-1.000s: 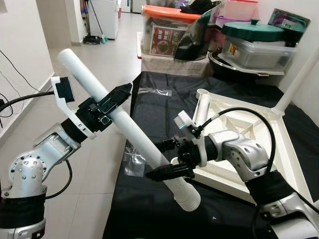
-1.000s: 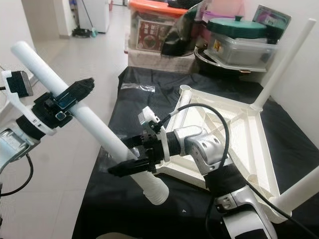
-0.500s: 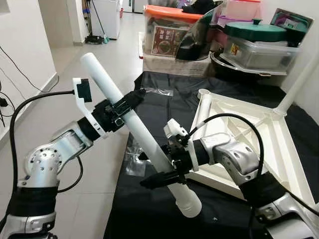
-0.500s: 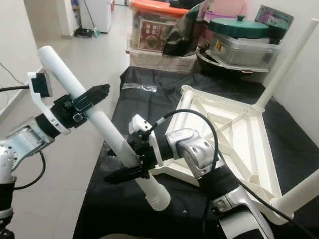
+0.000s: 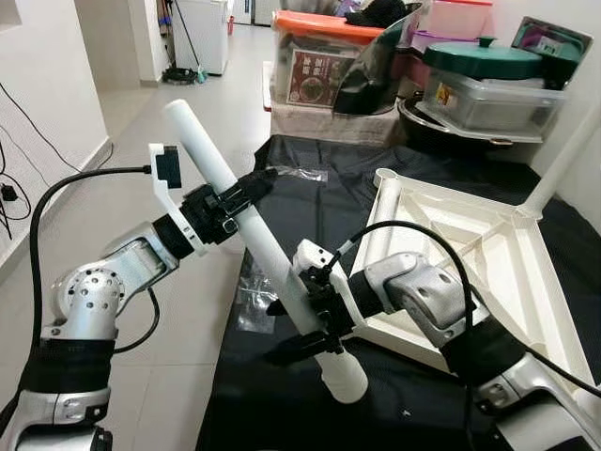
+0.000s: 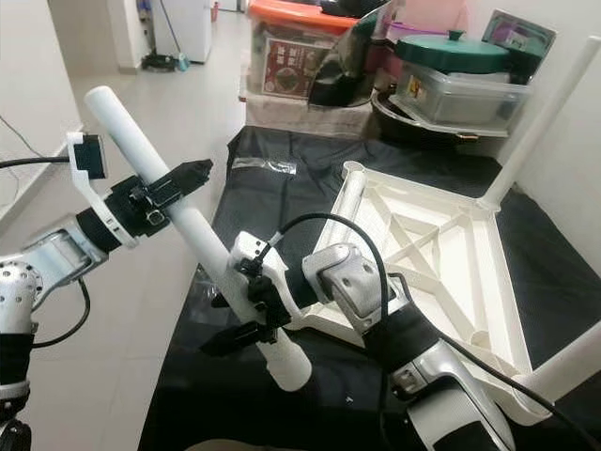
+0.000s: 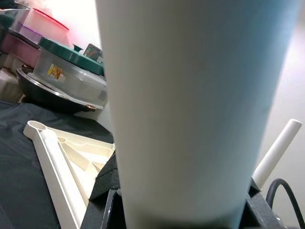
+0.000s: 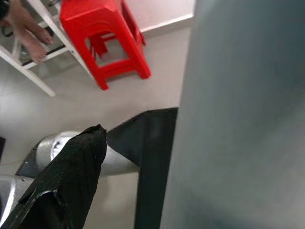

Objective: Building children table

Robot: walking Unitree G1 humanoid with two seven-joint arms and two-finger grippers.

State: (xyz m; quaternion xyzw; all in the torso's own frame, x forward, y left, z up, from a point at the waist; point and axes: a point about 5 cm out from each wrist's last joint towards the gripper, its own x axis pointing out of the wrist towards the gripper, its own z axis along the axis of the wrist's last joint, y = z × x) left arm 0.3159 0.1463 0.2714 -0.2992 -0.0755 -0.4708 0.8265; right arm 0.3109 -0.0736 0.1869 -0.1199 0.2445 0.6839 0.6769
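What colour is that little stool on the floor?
Red: the stool shows best in the right wrist view, standing on the pale floor.

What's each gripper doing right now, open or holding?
Left gripper: shut on the white table leg, upper part.
Right gripper: open around the same table leg, near its lower end.

This is a room in a home, used partly for storage. The floor (image 5: 202, 103) has pale tiles and leads into a hallway with a white appliance (image 5: 199, 33) standing at its far end. Against the wall, plastic storage boxes are piled up: one with an orange lid (image 5: 324, 26), another with a green lid (image 5: 488, 58), beside a dark cooking pot (image 5: 441, 127). A red plastic stool (image 8: 107, 38) stands on the tiles, and a person's bare feet (image 8: 24, 28) rest near it.
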